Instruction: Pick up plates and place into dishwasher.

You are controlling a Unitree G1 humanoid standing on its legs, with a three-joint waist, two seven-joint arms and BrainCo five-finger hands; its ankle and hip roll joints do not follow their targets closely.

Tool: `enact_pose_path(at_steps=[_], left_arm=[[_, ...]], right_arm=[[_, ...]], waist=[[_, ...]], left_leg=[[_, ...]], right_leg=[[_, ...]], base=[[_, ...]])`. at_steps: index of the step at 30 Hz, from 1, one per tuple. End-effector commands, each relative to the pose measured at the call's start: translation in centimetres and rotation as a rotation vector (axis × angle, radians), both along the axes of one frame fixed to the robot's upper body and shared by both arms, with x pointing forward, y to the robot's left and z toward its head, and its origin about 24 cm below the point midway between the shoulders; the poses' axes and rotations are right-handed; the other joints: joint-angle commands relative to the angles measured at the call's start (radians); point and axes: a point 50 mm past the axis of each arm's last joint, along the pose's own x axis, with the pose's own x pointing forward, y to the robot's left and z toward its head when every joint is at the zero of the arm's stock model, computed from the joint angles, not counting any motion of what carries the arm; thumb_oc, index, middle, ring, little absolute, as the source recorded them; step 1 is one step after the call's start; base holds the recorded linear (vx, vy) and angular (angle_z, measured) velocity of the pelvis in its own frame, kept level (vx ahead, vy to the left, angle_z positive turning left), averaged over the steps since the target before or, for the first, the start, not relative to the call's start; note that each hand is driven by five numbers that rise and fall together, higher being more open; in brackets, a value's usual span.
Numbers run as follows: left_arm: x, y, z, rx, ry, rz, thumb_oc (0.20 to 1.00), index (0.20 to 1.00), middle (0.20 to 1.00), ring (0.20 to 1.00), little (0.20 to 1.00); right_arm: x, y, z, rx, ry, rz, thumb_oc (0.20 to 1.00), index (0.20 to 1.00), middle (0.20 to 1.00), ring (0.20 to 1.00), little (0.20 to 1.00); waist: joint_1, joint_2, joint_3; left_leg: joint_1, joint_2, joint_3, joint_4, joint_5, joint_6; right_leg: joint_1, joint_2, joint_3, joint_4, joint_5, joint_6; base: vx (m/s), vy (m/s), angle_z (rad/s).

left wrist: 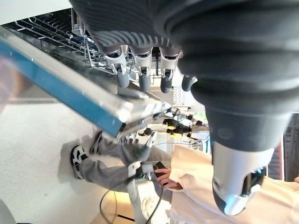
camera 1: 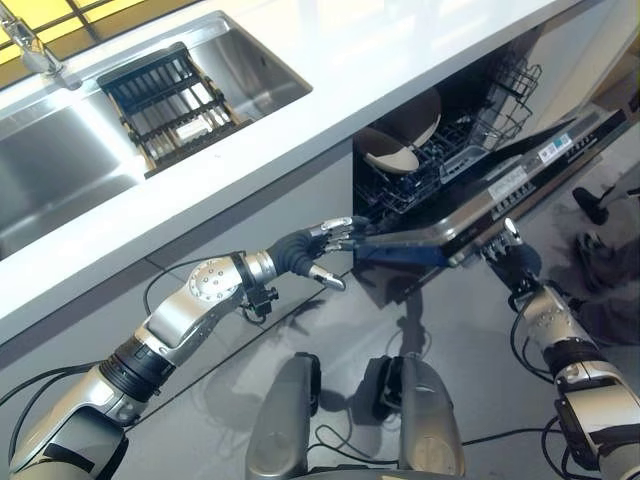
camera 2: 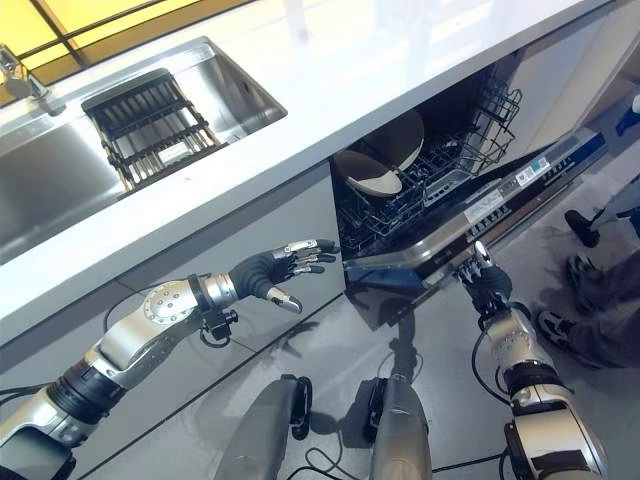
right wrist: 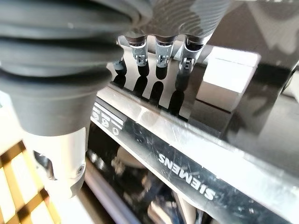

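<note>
Two plates [camera 1: 400, 135] stand in the dishwasher [camera 1: 520, 180] rack; one drying rack [camera 1: 175, 100] sits in one sink [camera 1: 60, 180].

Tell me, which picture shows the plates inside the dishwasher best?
The right eye view: the plates stand in the rack above the half-open door. The left eye view shows the same. The left wrist view shows rack wires, the right wrist view the door front.
</note>
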Motion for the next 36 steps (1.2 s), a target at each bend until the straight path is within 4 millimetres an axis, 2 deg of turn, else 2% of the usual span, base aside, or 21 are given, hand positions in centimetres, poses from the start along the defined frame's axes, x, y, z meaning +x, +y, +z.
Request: enact_pose_path(at_steps=[1, 5, 10, 19, 23, 26, 30, 31, 32, 33, 36], left_arm=[[-0.3, -0.2, 1.8, -0.058, -0.052, -0.045, 1.000, 1.000, 1.000, 1.000, 1.000], [-0.1, -0.2, 1.9, -0.055, -0.044, -0.038, 1.000, 1.000, 1.000, 1.000, 1.000], [0.1, 0.1, 1.7, -0.055, -0.045, -0.026, 1.000, 1.000, 1.000, 1.000, 1.000], [0.3, -0.4, 0.1, -0.048, -0.033, -0.007, 1.000, 1.000, 1.000, 1.000, 1.000], [0.3, -0.7, -1.9, -0.025, 0.038, 0.012, 1.000, 1.000, 1.000, 1.000, 1.000], [0.1, -1.2, -5.0, 0.008, 0.145, 0.043, 1.000, 1.000, 1.000, 1.000, 1.000], [-0.9, -1.5, -10.6, 0.064, 0.316, 0.123, 1.000, 1.000, 1.000, 1.000, 1.000], [-1.5, -1.4, -12.6, 0.067, 0.381, 0.171, 1.000, 1.000, 1.000, 1.000, 1.000], [-1.7, -1.4, -13.3, 0.069, 0.403, 0.184, 1.000, 1.000, 1.000, 1.000, 1.000], [-2.6, -1.2, -15.2, 0.049, 0.477, 0.226, 1.000, 1.000, 1.000, 1.000, 1.000], [-4.2, -0.7, -18.1, 0.014, 0.577, 0.273, 1.000, 1.000, 1.000, 1.000, 1.000]], right_arm=[[4.4, 3.4, 12.5, -0.055, -0.451, 0.154, 1.000, 1.000, 1.000, 1.000, 1.000], [4.4, 2.5, 12.9, -0.078, -0.429, 0.119, 1.000, 1.000, 1.000, 1.000, 1.000], [4.2, 1.4, 11.6, -0.077, -0.363, 0.076, 1.000, 1.000, 1.000, 1.000, 1.000], [2.8, 0.6, 5.3, -0.049, -0.180, 0.010, 1.000, 1.000, 1.000, 1.000, 1.000], [1.5, 0.4, 1.6, -0.047, -0.063, -0.057, 1.000, 1.000, 1.000, 1.000, 1.000], [0.5, 1.5, -1.6, -0.011, 0.027, -0.075, 1.000, 1.000, 1.000, 1.000, 1.000], [-1.5, 4.7, -6.2, 0.039, 0.147, -0.025, 1.000, 1.000, 1.000, 1.000, 1.000], [-2.7, 5.7, -8.1, 0.079, 0.192, -0.005, 1.000, 1.000, 1.000, 1.000, 1.000], [-3.2, 6.0, -8.7, 0.092, 0.213, 0.002, 1.000, 1.000, 1.000, 1.000, 1.000], [-4.8, 7.7, -10.8, 0.100, 0.264, 0.058, 1.000, 1.000, 1.000, 1.000, 1.000], [-7.9, 10.5, -13.8, 0.124, 0.347, 0.172, 1.000, 1.000, 1.000, 1.000, 1.000]], waist=[[0.083, 0.005, -0.034], [0.085, 0.000, -0.043], [0.085, -0.007, -0.054], [0.076, -0.022, -0.090], [0.066, -0.033, -0.127], [0.052, -0.044, -0.172], [0.029, -0.060, -0.241], [0.018, -0.063, -0.262], [0.015, -0.064, -0.270], [0.003, -0.066, -0.289], [-0.012, -0.066, -0.324]], left_leg=[[0.065, -0.022, 0.066, 0.072, -0.126, 0.087], [0.072, -0.019, 0.063, 0.067, -0.118, 0.084], [0.082, -0.016, 0.062, 0.058, -0.116, 0.084], [0.150, -0.007, 0.070, -0.028, -0.095, 0.080], [0.212, -0.002, 0.083, -0.126, -0.061, 0.068], [0.270, 0.000, 0.093, -0.242, -0.014, 0.057], [0.353, 0.002, 0.108, -0.420, 0.066, 0.041], [0.374, 0.002, 0.111, -0.475, 0.095, 0.036], [0.384, 0.001, 0.112, -0.499, 0.107, 0.034], [0.402, 0.004, 0.117, -0.561, 0.140, 0.029], [0.440, 0.011, 0.131, -0.679, 0.194, 0.018]], right_leg=[[0.096, 0.024, 0.075, 0.005, 0.013, -0.011], [0.108, 0.022, 0.070, -0.005, 0.019, -0.013], [0.119, 0.023, 0.070, -0.012, 0.020, -0.010], [0.188, 0.040, 0.074, -0.097, 0.042, 0.002], [0.248, 0.061, 0.078, -0.196, 0.073, 0.017], [0.294, 0.085, 0.098, -0.312, 0.113, 0.036], [0.365, 0.111, 0.126, -0.510, 0.185, 0.064], [0.380, 0.120, 0.136, -0.564, 0.213, 0.074], [0.388, 0.123, 0.139, -0.585, 0.224, 0.078], [0.396, 0.132, 0.152, -0.640, 0.254, 0.090], [0.415, 0.139, 0.164, -0.736, 0.306, 0.104]], base=[[0.03, -0.017, 0.08], [0.01, -0.001, 0.12], [0.01, 0.002, 0.21], [0.00, 0.007, 0.06], [0.01, 0.032, -0.02], [0.04, 0.033, -0.11], [0.05, 0.039, -0.14], [0.04, 0.029, -0.19], [0.01, 0.036, -0.23], [-0.01, 0.035, -0.25], [-0.01, 0.027, -0.20]])
